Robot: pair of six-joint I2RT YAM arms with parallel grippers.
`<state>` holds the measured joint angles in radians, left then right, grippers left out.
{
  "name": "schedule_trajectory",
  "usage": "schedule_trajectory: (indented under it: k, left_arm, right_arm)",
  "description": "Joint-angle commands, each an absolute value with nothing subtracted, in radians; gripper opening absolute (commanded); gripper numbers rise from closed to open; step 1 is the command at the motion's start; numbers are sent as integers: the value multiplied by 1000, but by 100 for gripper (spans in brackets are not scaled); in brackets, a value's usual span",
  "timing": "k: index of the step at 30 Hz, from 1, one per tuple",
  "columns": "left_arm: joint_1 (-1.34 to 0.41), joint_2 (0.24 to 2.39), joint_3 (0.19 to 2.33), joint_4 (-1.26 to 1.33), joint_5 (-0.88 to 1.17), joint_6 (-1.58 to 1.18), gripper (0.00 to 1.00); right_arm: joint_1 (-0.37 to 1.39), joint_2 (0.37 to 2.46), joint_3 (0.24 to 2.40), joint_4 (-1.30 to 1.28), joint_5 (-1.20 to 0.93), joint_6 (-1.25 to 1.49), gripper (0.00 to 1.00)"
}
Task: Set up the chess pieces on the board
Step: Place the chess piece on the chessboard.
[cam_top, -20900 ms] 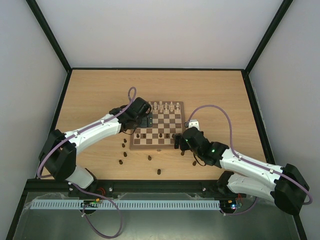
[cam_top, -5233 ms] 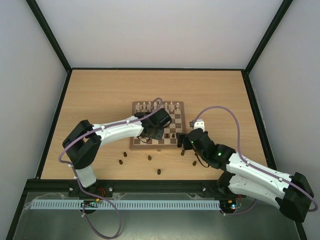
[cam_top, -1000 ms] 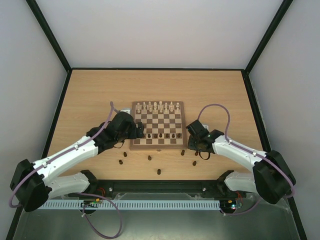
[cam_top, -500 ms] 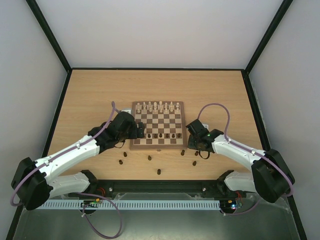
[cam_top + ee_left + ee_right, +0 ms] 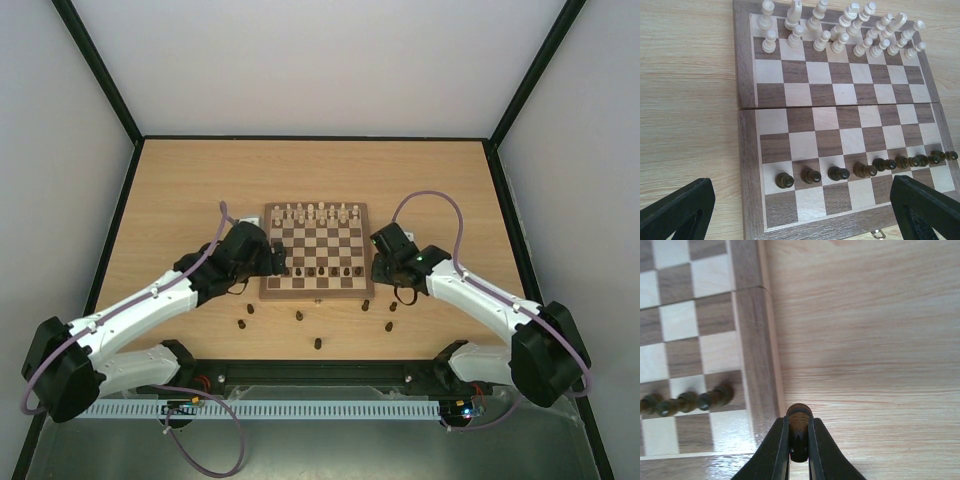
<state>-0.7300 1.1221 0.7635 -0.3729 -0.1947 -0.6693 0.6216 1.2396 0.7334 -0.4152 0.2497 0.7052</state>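
While loose dark pieces [image 5: 317, 344] lie scattered on the table [image 5: 180, 190] in front of the board [image 5: 330, 293], right gripper [image 5: 799, 442] pinches one dark piece [image 5: 799, 412] just off the board's near right corner. Left gripper [image 5: 800, 200] jaws spread wide over near left edge. Dark pawns [image 5: 840, 173] in a near row, cream pieces [image 5: 840, 30] on the far two rows.

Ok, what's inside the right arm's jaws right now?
A dark chess piece, clamped near the board edge. Much of its body shows between the jaws, but which piece is unclear.
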Motion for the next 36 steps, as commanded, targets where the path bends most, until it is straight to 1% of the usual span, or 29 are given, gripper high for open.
schedule_trajectory:
  k: [1,7,12,20,36]
  left_arm:
    - [-719,1093,755,-384,-220,-665,99]
    - [-708,1077,755,-398,-230,-666,99]
    - [-701,1065,752,-401,-232,-663,99]
    - [-696,1050,743,-405,-231,-661,99]
    - [-675,1036,728,-402,-218,-646,99]
  right_arm:
    - [625,1211,796,-519,230,672,1]
    - [686,1233,873,-568,211,667,1]
    - [767,1295,931,-605,200,663,1]
    - [832,1389,983,-618,196,659,1]
    - [850,1517,1006,-569,213,664,2]
